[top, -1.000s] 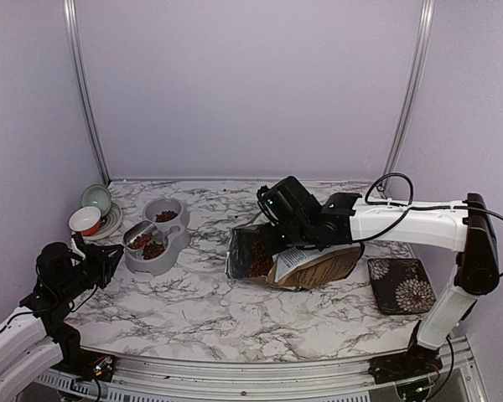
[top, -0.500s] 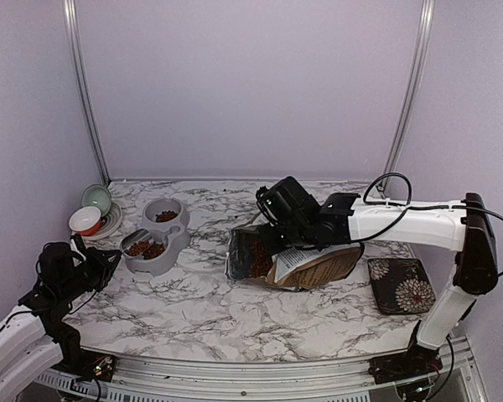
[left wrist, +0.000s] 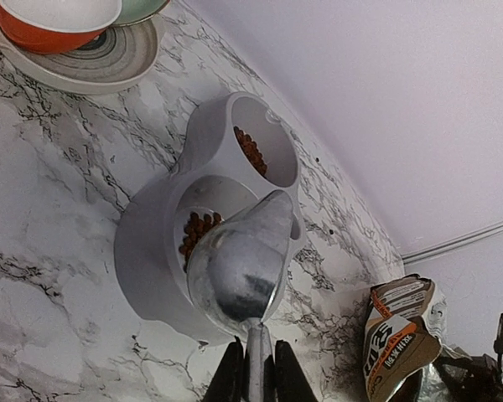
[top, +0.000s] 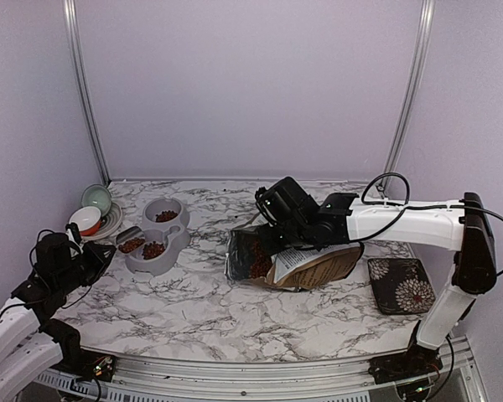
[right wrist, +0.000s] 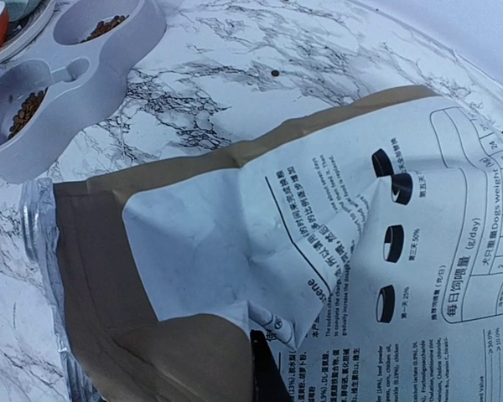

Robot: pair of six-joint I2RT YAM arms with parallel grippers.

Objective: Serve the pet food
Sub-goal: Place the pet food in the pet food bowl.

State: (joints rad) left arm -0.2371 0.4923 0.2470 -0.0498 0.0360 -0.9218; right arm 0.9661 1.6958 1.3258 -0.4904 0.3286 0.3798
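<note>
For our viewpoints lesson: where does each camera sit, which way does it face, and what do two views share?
Top: above and behind, looking down at the table; both arms show.
Left wrist: low, facing the feeder; its fingers hold the scoop.
Right wrist: close over the bag; one finger shows.
Both wrist views share feeder and bag.

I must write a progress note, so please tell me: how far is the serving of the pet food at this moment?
Done: pet food lies in both cups of the gray feeder. In hand: the left end effector grips a metal scoop, apparently loaded, at the near cup; the right end effector is shut on the open bag. Left: tip out this load.
</note>
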